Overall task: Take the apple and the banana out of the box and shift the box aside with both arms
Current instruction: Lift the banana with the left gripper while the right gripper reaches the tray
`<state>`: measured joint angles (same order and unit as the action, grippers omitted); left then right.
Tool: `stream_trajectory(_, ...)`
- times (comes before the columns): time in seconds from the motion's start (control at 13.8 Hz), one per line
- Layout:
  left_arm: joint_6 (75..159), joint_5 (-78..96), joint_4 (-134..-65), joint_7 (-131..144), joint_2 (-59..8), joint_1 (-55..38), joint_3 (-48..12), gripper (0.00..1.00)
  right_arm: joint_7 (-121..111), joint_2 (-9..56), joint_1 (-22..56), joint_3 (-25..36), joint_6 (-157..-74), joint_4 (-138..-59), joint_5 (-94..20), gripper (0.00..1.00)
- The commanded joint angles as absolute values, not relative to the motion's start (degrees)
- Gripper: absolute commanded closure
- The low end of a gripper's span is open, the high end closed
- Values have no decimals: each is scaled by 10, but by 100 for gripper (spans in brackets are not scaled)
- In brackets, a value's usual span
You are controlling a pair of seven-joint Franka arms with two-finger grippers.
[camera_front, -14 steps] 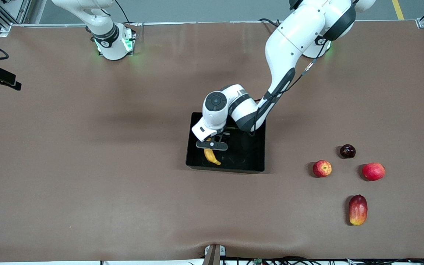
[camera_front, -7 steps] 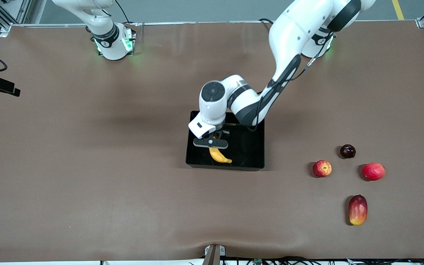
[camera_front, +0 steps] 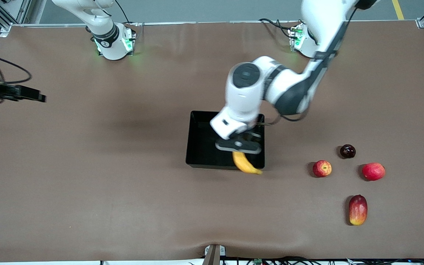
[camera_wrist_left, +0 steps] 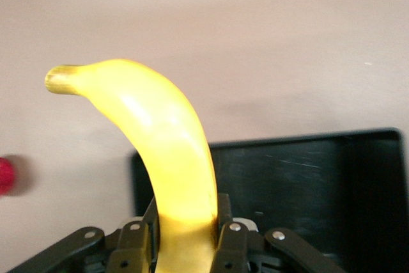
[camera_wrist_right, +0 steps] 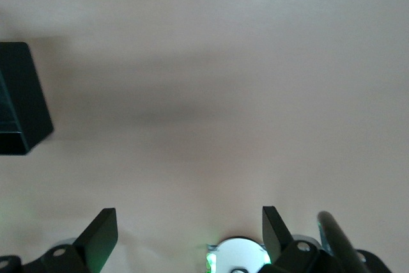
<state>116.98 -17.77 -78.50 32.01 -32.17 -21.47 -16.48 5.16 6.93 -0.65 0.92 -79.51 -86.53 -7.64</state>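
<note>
Left arm is holding the banana up over the box corner

The left gripper [camera_front: 238,146] is clamping its jaws on one end of the banana [camera_front: 246,164], hanging over the corner of the black box [camera_front: 201,141] that's nearest the front camera on the left arm's side, with the banana's free tip poking out past the box wall over bare table [camera_front: 123,206]. The visible part of the box floor is looking empty. The apple [camera_front: 322,168] is sitting on the table well apart from the box, toward the left arm's end, near a dark plum [camera_front: 347,151], a red round fruit [camera_front: 373,171] and a mango [camera_front: 357,209]. The right gripper [camera_wrist_right: 190,231] is coming down with its fingers apart above bare table at the right arm's end.
</note>
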Motion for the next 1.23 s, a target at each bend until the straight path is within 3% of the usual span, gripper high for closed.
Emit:
stream_trajectory(0.0,1154,-144,-804,203,-297,-143,-172,100,180,65,3,-60,-866,-927,-83,0)
stream_trajectory(0.22,1152,-131,-805,61,-300,-74,-171,100,262,86,8,-143,-980,-990,-83,0)
stream_trajectory(0.43,1155,-133,-802,-58,-327,-15,-171,100,285,146,12,-193,-1058,-998,-79,0)
stream_trajectory(0.94,1240,-134,-802,-336,-404,68,-167,100,340,282,75,-202,-1242,-987,-49,0)
stream_trajectory(1.16,1290,-138,-804,-383,-435,89,-167,100,390,321,109,-202,-1270,-957,-47,0)
